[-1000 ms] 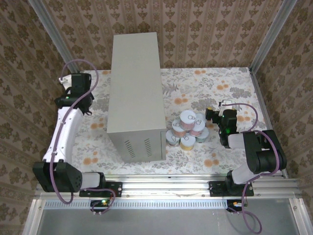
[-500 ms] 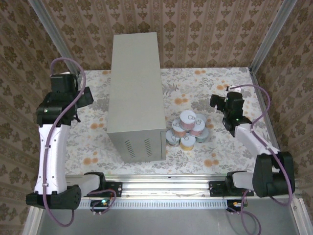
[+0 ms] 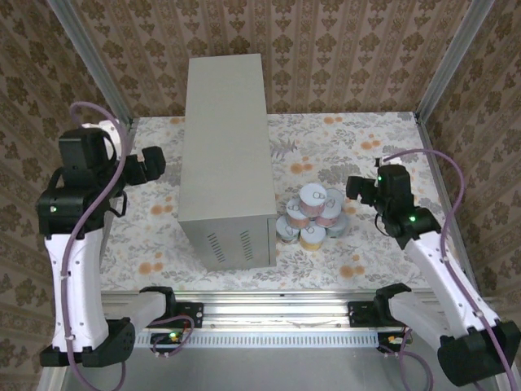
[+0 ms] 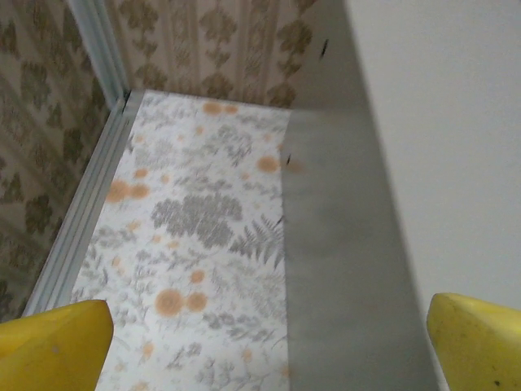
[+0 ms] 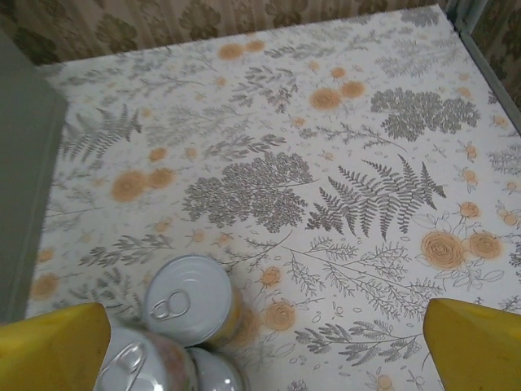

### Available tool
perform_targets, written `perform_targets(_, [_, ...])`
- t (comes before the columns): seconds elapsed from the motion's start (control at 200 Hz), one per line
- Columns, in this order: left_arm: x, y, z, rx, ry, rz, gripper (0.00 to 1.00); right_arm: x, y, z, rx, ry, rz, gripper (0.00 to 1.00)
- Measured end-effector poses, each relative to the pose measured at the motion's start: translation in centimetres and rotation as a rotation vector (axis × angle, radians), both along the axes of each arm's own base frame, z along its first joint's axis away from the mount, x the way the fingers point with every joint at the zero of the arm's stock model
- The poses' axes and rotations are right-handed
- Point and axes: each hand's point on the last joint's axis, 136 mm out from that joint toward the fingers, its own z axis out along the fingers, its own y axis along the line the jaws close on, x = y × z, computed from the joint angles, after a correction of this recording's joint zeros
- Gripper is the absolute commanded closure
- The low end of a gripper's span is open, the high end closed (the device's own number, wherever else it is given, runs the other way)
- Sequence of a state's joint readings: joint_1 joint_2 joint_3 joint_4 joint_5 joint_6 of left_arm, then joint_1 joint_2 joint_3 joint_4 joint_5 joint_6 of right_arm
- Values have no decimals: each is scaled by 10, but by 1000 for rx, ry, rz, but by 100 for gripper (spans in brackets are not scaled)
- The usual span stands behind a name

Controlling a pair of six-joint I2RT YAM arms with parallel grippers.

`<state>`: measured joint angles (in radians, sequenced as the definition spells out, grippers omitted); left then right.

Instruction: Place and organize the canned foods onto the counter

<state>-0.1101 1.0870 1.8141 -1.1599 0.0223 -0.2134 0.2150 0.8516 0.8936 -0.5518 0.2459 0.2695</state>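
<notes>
White is the colour of the left arm (image 3: 75,269), which stands tall on the left side. Its left gripper (image 3: 151,163) is black. It hangs in the air just beside the left face of the counter (image 3: 224,138), up near the top edge. From the left wrist camera, the left gripper (image 4: 264,346) is wide open. Its 2 yellow fingers (image 4: 53,338) sit far apart and hold nothing. Between them you see the grey side of the counter (image 4: 350,244) and the flowery floor (image 4: 187,220) down below.

The counter is a tall grey box in the middle, with a flat top and slots on its front.

Just right of the counter's front corner, the cans (image 3: 313,216) sit in a tight pile on the floor. Some are stacked on top of others. They have white lids with pull tabs, and pink and yellow-orange sides.

Further right, the right gripper (image 3: 358,187) hangs in the air near the pile and does not touch it. From the right wrist camera, the right gripper (image 5: 260,342) is wide open too, with its 2 yellow fingers (image 5: 476,338) far apart and nothing held. 3 of the cans (image 5: 191,297) show by the left finger. The right arm (image 3: 448,285) is white as well.
</notes>
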Motion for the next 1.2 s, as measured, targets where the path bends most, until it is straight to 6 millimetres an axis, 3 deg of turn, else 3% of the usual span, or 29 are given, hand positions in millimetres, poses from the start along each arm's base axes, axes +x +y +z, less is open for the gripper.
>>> perform_targets(0.07, [-4, -11, 15, -10, -39, -46, 0, -10, 2, 9, 6, -2, 16, 0])
perform_targets(0.195, [-11, -19, 17, -27, -47, -87, 0, -25, 1, 9, -1, 22, 29, 0])
perform_targets(0.42, [-14, -27, 0, -58, 1, -124, 0, -32, 12, -12, 2, 124, 85, 0])
perform_targets(0.58, [-16, -35, -17, -82, 43, -161, 0, -36, 27, -14, 12, 129, 148, 0])
perform_targets(0.92, [-21, -57, -18, -138, 62, -274, 0, -51, 86, -23, 24, 155, 405, 0])
perform_targets(1.2, [-27, -70, -17, -163, 69, -344, 0, -34, 122, -50, -10, 207, 462, 0])
